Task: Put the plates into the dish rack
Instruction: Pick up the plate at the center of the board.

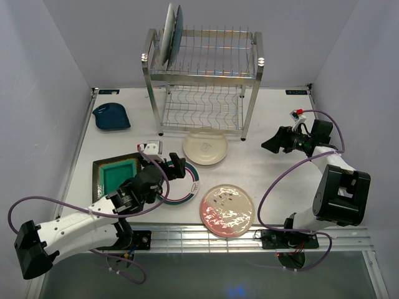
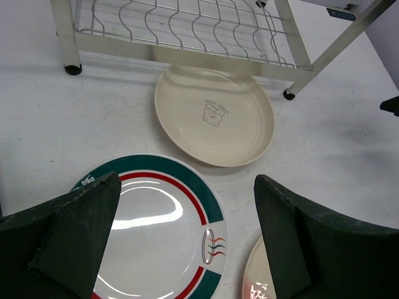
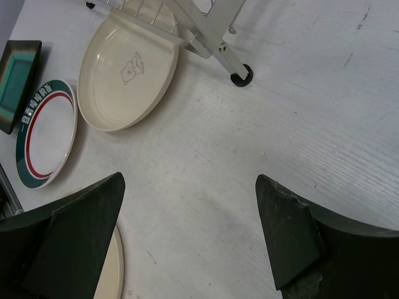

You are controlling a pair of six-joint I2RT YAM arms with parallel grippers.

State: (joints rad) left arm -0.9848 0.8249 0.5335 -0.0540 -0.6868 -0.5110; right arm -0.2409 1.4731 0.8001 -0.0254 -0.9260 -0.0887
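plates: two stand on edge at the left end of the rack's top tier, so the job looks a little under a third done. five are left on the table: the cream plate just near the rack's feet, the rimmed plate near and left of it, the pink plate nearest the arm bases, the green dish at the left, and the blue dish far left beside the rack. the lower tier holds nothing that i can see.

the left gripper hangs spread wide and empty over the far edge of the rimmed plate. its left finger is over the plate and its right finger past the rim, with the cream plate beyond and apart from it. i'd judge the rimmed plate is the next one to be picked up. i cannot tell how high the fingers are above it.

the right gripper is also wide and empty, over bare table to the right of the rack, well apart from every plate.
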